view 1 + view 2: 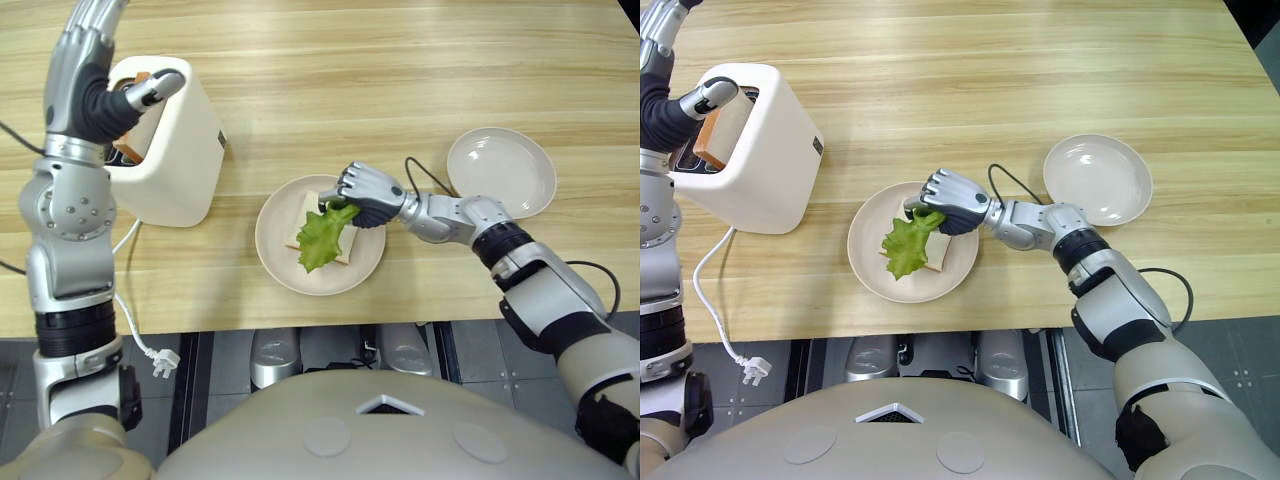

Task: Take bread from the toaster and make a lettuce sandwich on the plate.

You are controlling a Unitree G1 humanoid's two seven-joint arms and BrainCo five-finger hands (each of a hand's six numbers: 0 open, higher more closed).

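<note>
Two hands are busy here. Our right hand (372, 192) is curled around the stem end of a ruffled green lettuce leaf (320, 238). The leaf is draped across the pale square bread slice (306, 213) on the round beige plate (270, 245), presumably so the filling sits centred. Well to the left, our left hand (120, 100) moves open in the air above the white boxy toaster (185, 150), which holds a second browned slice (725, 125) that is likely the sandwich's top. That hand grips nothing. The small dark mark (222, 140) on the toaster's side is too small to read.
</note>
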